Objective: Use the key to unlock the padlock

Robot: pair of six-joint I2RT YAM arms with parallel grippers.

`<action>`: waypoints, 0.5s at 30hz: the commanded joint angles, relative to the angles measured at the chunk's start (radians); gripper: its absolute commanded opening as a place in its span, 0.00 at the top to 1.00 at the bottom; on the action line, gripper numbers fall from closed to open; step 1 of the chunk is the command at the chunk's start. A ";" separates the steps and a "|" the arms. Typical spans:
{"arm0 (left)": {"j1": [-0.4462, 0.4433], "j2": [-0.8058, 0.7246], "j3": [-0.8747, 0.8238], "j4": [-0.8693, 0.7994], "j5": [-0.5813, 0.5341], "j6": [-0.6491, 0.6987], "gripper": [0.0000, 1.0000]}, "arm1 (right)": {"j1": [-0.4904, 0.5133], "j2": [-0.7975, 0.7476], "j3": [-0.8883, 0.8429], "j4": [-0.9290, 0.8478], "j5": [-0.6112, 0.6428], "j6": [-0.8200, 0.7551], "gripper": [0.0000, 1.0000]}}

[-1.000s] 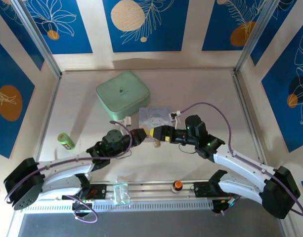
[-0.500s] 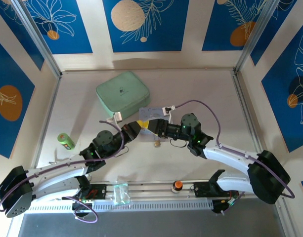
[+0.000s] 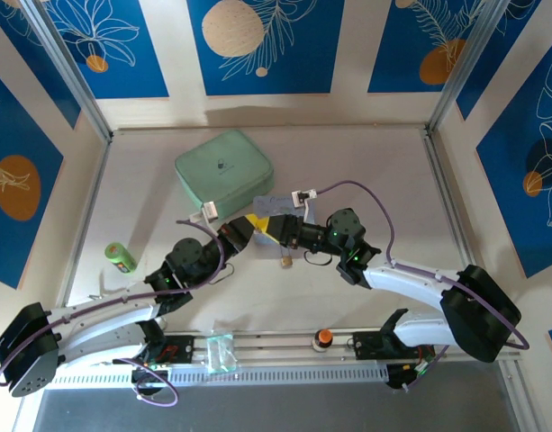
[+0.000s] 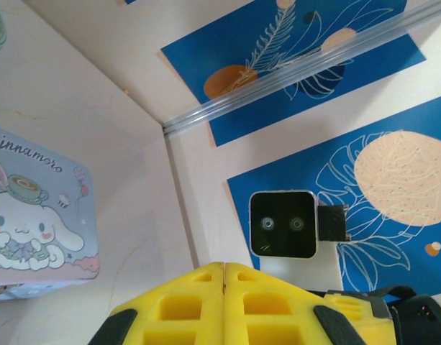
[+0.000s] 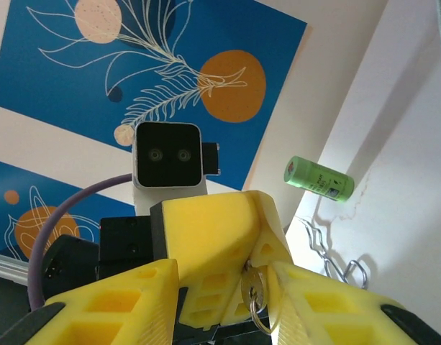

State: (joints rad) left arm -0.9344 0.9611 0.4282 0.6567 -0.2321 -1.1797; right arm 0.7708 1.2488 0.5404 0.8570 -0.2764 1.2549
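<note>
At the far left of the worktop (image 3: 375, 171) you see a small green cylinder with a printed label (image 3: 121, 257). It lies on its side, well apart from the other things. Further back rests a flat mint-green square case with rounded corners (image 3: 223, 171).

Your left tool (image 3: 256, 223) is clenched. From its own wrist camera you see the two yellow fingers (image 4: 170, 309) pressed together along one seam. In the right wrist view, the small thin silvery metal key (image 5: 253, 291) hangs on its wire ring at the tip of these fingers, and it looks pinched by them.

Just behind the two tools lies the pale blue tin with a cartoon rabbit print (image 3: 280, 207). The tiny brass-gold padlock (image 3: 284, 262) lies on the worktop just in front of the place where the tools meet, apart from both. It is too small to tell if its shackle is shut.

Your right tool (image 3: 272, 230) meets the left one tip to tip. Its yellow fingers (image 5: 328, 316) are parted and stand on both sides of the left tool's tip and the key. One finger is just beside the ring, but contact I cannot confirm.

Near the front edge, a knob with an orange top (image 3: 323, 337) sits on the metal rail.
</note>
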 commanded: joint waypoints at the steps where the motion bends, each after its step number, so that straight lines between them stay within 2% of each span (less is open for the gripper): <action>1: -0.007 -0.009 -0.009 0.081 -0.030 -0.012 1.00 | 0.014 0.001 -0.035 0.061 0.000 0.010 0.64; 7: -0.007 -0.019 -0.009 0.084 -0.039 -0.016 1.00 | 0.017 0.010 -0.033 0.077 -0.006 0.014 0.61; 15: -0.007 0.011 -0.011 0.112 -0.012 -0.047 1.00 | 0.021 0.039 -0.021 0.133 -0.010 0.014 0.69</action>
State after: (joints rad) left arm -0.9344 0.9676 0.4271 0.7158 -0.2474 -1.2053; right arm 0.7856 1.2758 0.5117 0.9356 -0.2783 1.2678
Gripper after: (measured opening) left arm 0.057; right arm 0.329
